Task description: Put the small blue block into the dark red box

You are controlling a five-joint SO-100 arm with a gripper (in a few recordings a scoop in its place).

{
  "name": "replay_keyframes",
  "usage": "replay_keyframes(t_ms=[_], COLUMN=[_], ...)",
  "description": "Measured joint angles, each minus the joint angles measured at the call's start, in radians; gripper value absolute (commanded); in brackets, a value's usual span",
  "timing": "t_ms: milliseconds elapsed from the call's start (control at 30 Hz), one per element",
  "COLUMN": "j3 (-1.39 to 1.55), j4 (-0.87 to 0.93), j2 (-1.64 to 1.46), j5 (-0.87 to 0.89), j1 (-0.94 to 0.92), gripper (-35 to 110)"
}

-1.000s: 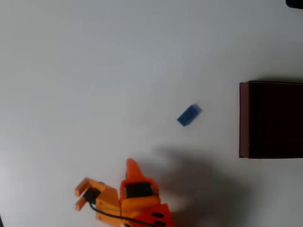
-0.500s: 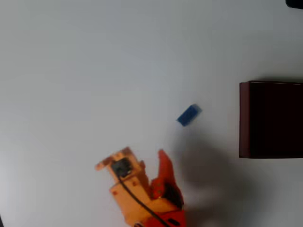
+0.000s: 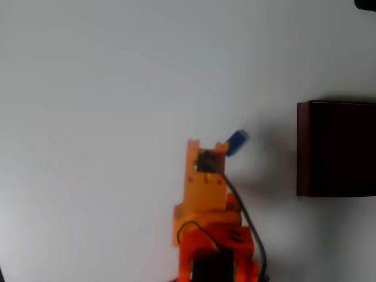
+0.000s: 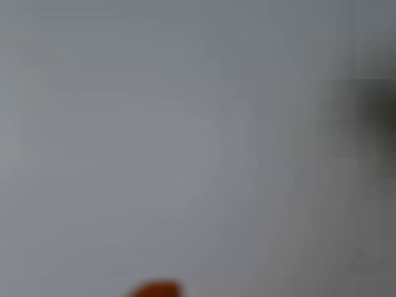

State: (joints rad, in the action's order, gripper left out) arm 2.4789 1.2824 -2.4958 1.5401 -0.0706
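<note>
An orange arm is seen reaching up from the bottom edge of the overhead view across a plain white table (image 3: 106, 88), its upper end stopping at the middle of the picture. The gripper (image 3: 207, 147) is marked by two short orange prongs at the top of the arm, with a dark motor block and a black cable just below them. Whether the fingers are spread or closed cannot be told from above, since the arm's own body covers them.

Just to the right of the prongs, the small blue block (image 3: 236, 141) is seen lying tilted on the table, its lower left end meeting or slipping under the right prong while its upper right end sticks out free. It cannot be told whether the block is touched or merely overlapped.

Farther right, well apart from the block, the dark red box (image 3: 302, 148) is cut off by the picture's right edge, its thin maroon wall framing an almost black inside.

In the wrist view, a blurred grey surface is shown, with an orange fingertip (image 4: 154, 289) at the bottom edge and a dark smudge at the right.
</note>
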Motion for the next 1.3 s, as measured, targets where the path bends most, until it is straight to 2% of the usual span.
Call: replay_keyframes(t_ms=[333,533,733,1300], j3=[-0.279,-0.350,-0.359,-0.472], j4=[-0.029,-0.107,-0.181,-0.170], j2=[0.422,0.611,0.699,0.859], j5=[0.295,0.393,0.440,0.511], j1=[-0.032,-0.044,-0.055,-0.075], gripper=[24,24,24,24])
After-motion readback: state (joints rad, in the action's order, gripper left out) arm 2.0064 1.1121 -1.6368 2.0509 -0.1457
